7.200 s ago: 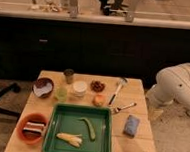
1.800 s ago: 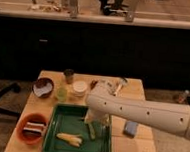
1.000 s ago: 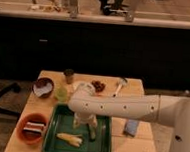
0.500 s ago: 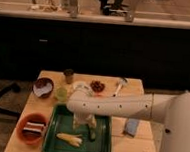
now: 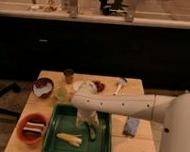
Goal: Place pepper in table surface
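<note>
Could fumble the pepper (image 5: 91, 132), lying in the green tray (image 5: 59, 121) near the pale banana-like piece (image 5: 69, 137): slim and curved enough to roll from a skewed pinch. The gripper (image 5: 88, 122), down right over it, is part open, not clamped. Might also snag the tray rim heading for the table surface (image 5: 124, 149).

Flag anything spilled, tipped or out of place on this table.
Nothing stands out. The pepper and a pale yellow piece lie in the green tray, and the gripper reaches down into it by the pepper. No spill or tipped dish shows on the table surface.
</note>
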{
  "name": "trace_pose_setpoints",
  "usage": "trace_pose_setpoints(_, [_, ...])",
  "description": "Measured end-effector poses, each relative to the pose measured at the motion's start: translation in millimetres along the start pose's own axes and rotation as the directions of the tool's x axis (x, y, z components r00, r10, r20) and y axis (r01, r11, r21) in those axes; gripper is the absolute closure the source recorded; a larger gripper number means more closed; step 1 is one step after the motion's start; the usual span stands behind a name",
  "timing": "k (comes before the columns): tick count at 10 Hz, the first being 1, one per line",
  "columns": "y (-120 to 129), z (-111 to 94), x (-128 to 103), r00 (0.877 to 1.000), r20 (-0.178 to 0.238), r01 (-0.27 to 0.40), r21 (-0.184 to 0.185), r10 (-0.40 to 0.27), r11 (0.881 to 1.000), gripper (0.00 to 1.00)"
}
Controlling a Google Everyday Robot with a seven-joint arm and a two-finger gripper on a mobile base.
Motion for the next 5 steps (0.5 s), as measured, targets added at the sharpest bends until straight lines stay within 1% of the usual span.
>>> trace_pose_setpoints(3, [6.6, 8.7, 1.2, 0.999, 0.033, -0.014, 0.005, 0.014, 1.000, 0.30])
trace_pose_setpoints(5, [8.7, 11.7, 1.2, 0.999, 0.044, -0.019, 0.006, 0.018, 1.000, 0.31])
